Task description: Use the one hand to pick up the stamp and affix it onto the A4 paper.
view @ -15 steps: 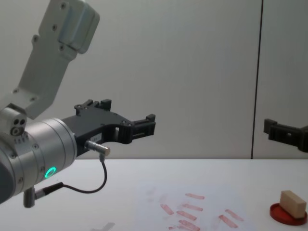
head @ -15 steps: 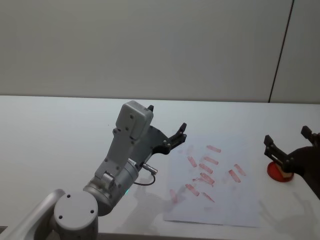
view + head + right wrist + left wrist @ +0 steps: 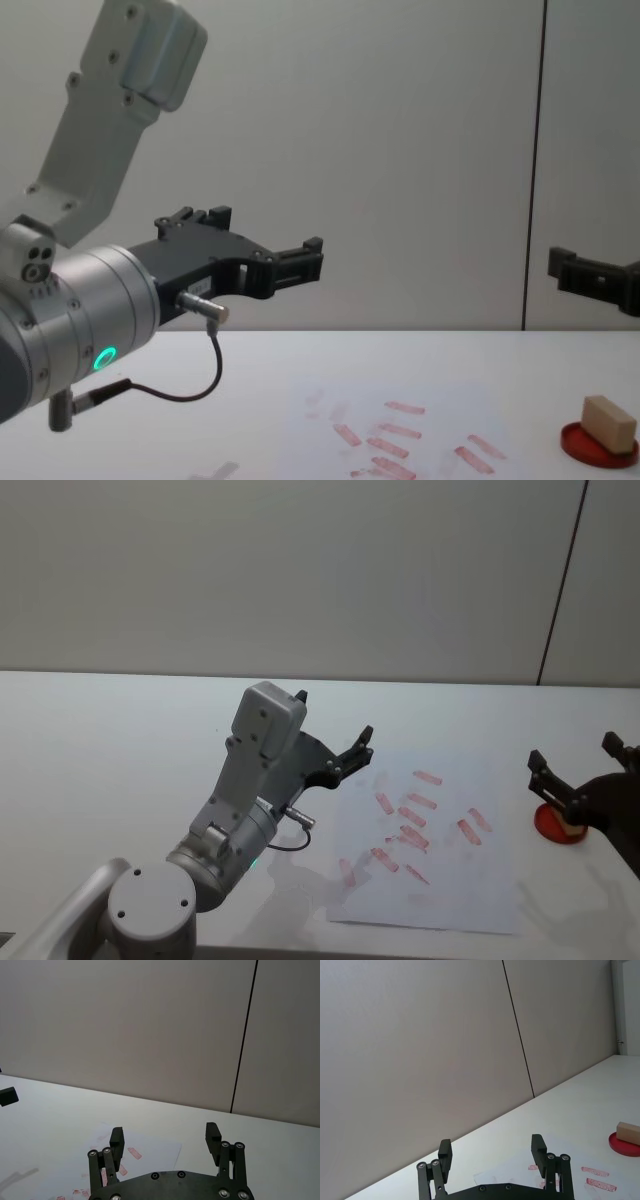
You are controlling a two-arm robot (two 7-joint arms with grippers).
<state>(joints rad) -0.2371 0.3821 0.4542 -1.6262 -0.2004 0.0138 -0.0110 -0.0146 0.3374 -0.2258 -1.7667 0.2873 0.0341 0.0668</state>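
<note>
Both spread, left end effector (image 3: 491,1144), right end effector (image 3: 164,1132), chest-view stamp (image 3: 610,422) apparently atop pad (image 3: 580,446)

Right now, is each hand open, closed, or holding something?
Left hand: open, empty, raised beside the paper.
Right hand: open, empty, raised near the stamp.

No writing, brand, number or sign can be read anywhere. The nearest thing to text is the pinkish-red stamp prints (image 3: 412,815) on the A4 paper (image 3: 470,892). In the left wrist view they seem to hold small marks inside their outlines, possibly characters, but none can be made out.
</note>
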